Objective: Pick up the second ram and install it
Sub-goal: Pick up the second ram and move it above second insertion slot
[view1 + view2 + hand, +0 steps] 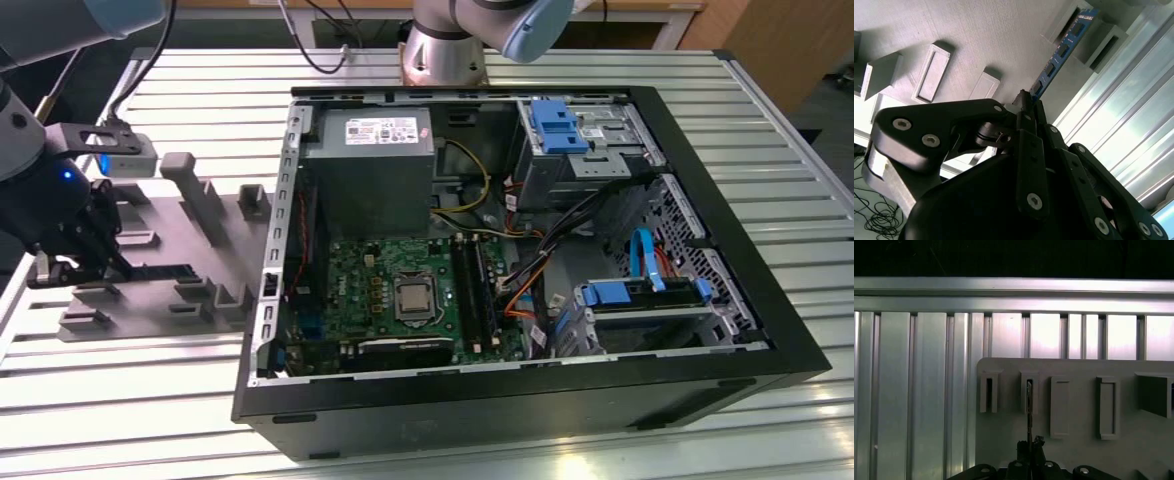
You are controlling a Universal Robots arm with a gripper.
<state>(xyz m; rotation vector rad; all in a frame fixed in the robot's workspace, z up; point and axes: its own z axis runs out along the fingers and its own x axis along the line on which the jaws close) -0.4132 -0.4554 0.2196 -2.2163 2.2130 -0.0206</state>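
Gripper (63,268) noted at 9 o'clock of the open computer case (747,300) in the exterior view, over the grey fixture plate (160,235) on the tabletop (134,405). Fingers (1027,131) are clenched on the second ram (1061,50). Its far end is seen at a slotted holder (1035,390) of the plate.

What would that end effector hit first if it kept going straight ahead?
The end effector is shut on the second ram, whose far end sits in a slot of the grey fixture plate. That plate would likely be met first, though depth is unclear.
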